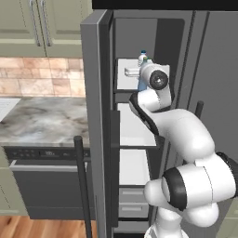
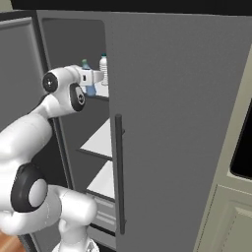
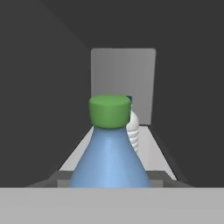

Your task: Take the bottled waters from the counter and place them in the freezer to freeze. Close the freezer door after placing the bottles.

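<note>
Inspecting: the arm reaches into the open freezer [image 1: 139,153]; your claw [image 1: 131,72] is at the upper white shelf [image 1: 126,79], at about 12 o'clock from the robot's base.
Claw state: pinched on the blue bottle [image 3: 109,164]. The hand view shows the bottle's body right up against the camera, green cap [image 3: 110,111] upright.
Blue bottle: in the claw over the upper shelf, upright. You cannot tell from these views whether its base rests on the shelf or hangs just above it.
Clear bottle [image 3: 133,133]: already standing on the same shelf, just behind the blue one, at 1 o'clock from it in the hand view. Whether the two touch cannot be told.
Tabletop [image 1: 44,122]: at 9 o'clock of the freezer; what shows of it carries no bottle.
Freezer door [image 1: 95,121]: wide open, its edge close to the arm at 9 o'clock.
Risk 1: if you let go before the base is down, the blue bottle may drop and topple on the smooth shelf.
Risk 2: pushing further in could knock the clear bottle over, since it stands so near behind.
Risk 3: a withdrawal that is not straight could let a finger drag the blue bottle off the shelf's front edge.
Risk 4: on the way out, the elbow could strike the freezer door or the right-hand door [image 2: 182,128].
Outstanding: release, retreat, then shut the freezer door.
</note>
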